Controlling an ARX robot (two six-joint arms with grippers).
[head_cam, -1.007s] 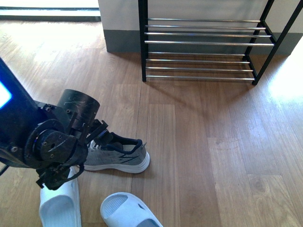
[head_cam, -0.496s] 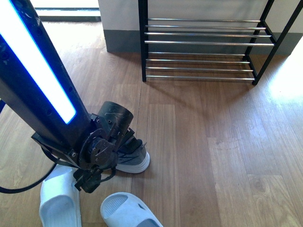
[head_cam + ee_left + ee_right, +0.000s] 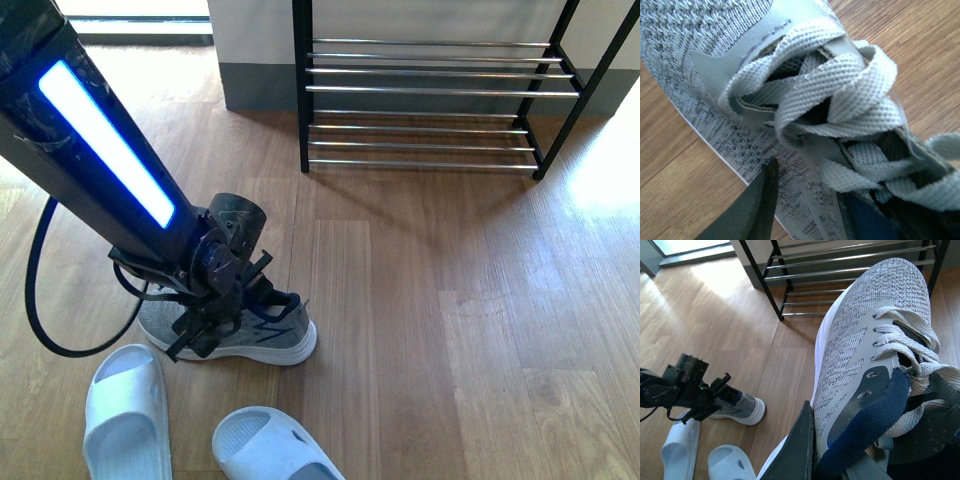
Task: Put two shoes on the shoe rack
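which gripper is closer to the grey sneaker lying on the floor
Left. The left gripper is right at the floor sneaker, by its laces. The right gripper is well away from it, holding the other sneaker up.

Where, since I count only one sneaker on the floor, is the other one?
In the right wrist view, the other sneaker is in the right gripper, held above the floor, its toe pointing toward the shoe rack.

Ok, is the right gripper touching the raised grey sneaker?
Touching. Right wrist view: the right gripper clamps the grey sneaker, finger flush against its upper at the opening.
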